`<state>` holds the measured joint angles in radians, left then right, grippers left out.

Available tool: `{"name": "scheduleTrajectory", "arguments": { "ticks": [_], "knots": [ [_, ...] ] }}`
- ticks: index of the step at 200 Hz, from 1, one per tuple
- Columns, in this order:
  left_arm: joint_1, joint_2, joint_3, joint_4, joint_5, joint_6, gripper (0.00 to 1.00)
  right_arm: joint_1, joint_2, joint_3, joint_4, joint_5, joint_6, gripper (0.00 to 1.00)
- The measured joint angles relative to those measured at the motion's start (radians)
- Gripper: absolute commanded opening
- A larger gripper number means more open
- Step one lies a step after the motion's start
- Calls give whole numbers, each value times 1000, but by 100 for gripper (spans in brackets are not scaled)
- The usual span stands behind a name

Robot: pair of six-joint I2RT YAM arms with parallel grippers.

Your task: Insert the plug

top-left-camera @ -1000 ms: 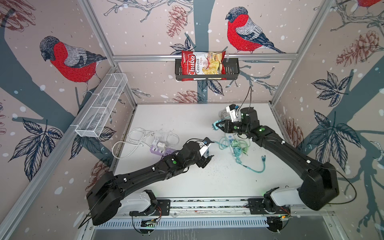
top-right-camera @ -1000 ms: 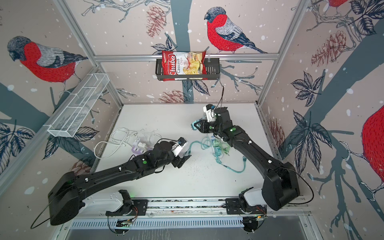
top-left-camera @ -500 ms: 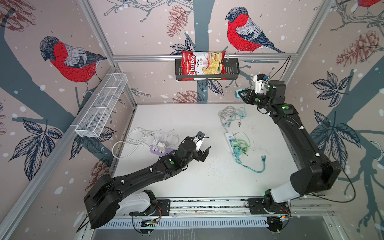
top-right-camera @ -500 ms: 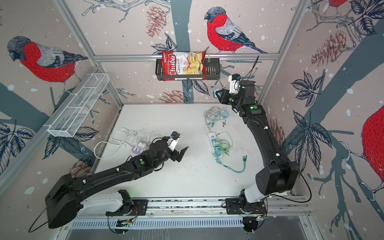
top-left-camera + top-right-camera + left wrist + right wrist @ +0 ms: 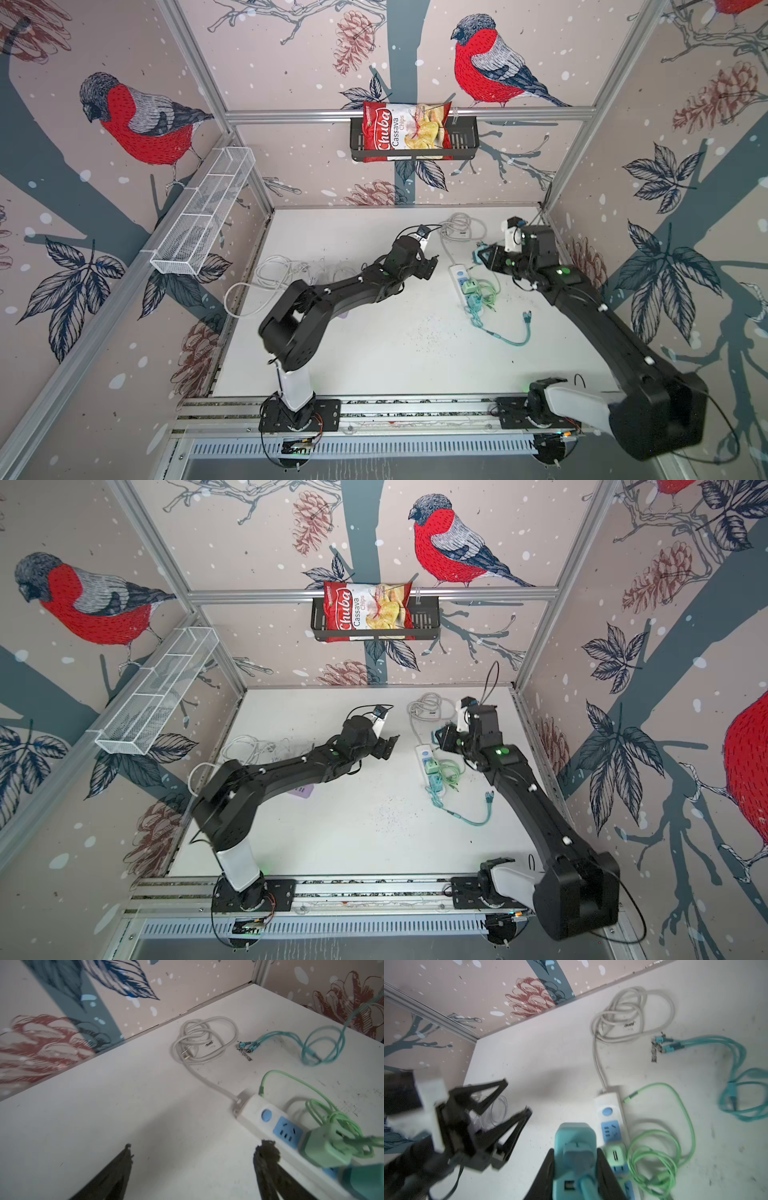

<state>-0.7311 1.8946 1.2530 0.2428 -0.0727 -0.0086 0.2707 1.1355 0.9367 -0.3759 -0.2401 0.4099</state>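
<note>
White tabletop (image 5: 374, 357) boxed in by bullfinch wallpaper, and a fair bit of it is hard to read. Under the left arm only a corner of something lilac (image 5: 303, 791) peeks out, beside a loose heap of white cables (image 5: 270, 272). Both wrist views are smeared. The white power strip (image 5: 458, 277) lies right of centre in both top views. Its long axis runs nearly up and down the frame, with the grey cord (image 5: 459, 226) end toward the back wall. Its lower end vanishes under a tangle of teal cable (image 5: 488, 291), and the right wrist view cuts it off at the bottom edge.

The left gripper (image 5: 196, 1150) hangs over bare table just left of the strip, jaws spread wide, nothing between them. The right gripper (image 5: 574, 1152) has its jaws clamped on the flanks of the teal plug (image 5: 576, 1136), held near the strip's cord end. The plug's long axis lies along the fingers (image 5: 607, 1169), nose toward the left of both top views. Its prongs are out of sight, and a cable leaves its rear face. Whether it touches the strip I cannot tell. A green adapter (image 5: 614, 1154) sits in the strip, with a free blue socket (image 5: 610, 1129) between it and the round switch.
</note>
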Motion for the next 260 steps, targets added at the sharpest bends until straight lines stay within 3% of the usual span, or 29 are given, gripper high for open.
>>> {"name": "scheduleTrajectory", "arguments": {
  "ticks": [42, 91, 163, 206, 260],
  "knots": [
    [11, 286, 306, -23, 124, 17, 77, 72, -172, -198, -12, 22, 77, 9],
    [12, 511, 571, -75, 196, -3, 77, 141, -286, -317, -31, 27, 172, 10],
    [17, 846, 1172, -423, 71, -45, 76, 286, -284, -393, -16, 79, 253, 10],
    [41, 856, 1188, -571, 73, -99, 73, 295, -206, -428, 53, 150, 296, 9],
    [43, 879, 1230, -597, 124, -133, 65, 305, -69, -427, 160, 157, 304, 8]
  ]
}}
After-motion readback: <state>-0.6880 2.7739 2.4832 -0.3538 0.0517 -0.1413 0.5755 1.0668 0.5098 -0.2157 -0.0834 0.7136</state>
